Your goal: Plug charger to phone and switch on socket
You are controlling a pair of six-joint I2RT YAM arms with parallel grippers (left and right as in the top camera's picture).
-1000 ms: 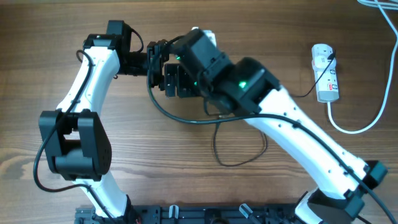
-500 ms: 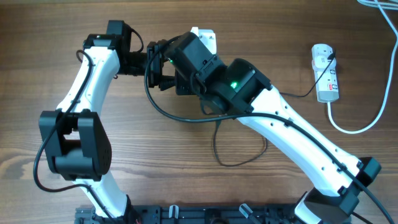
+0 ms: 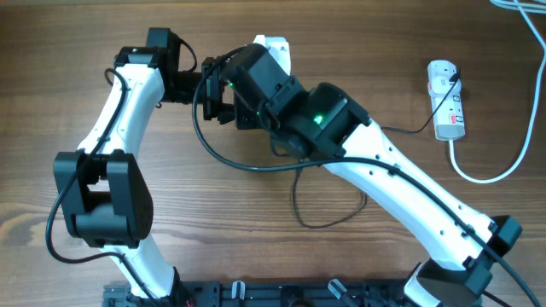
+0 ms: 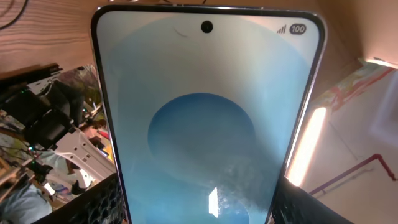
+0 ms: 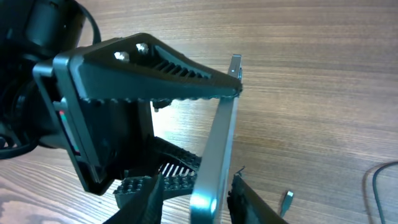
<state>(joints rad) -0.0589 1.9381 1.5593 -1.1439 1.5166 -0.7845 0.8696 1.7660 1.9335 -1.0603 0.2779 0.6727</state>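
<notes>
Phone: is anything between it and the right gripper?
Nothing visible. The right gripper straddles the edge of the phone, one side each, with nothing else in the gap. The left gripper grips it farther up.

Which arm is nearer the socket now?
Right. The right arm passes left of the socket, right gripper at the phone; the left gripper holds the phone, farther left.

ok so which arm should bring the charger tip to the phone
Right, probably: the left gripper is busy holding the phone, while the charger lies looped beneath the right arm and the right gripper sits at the phone's edge.
</notes>
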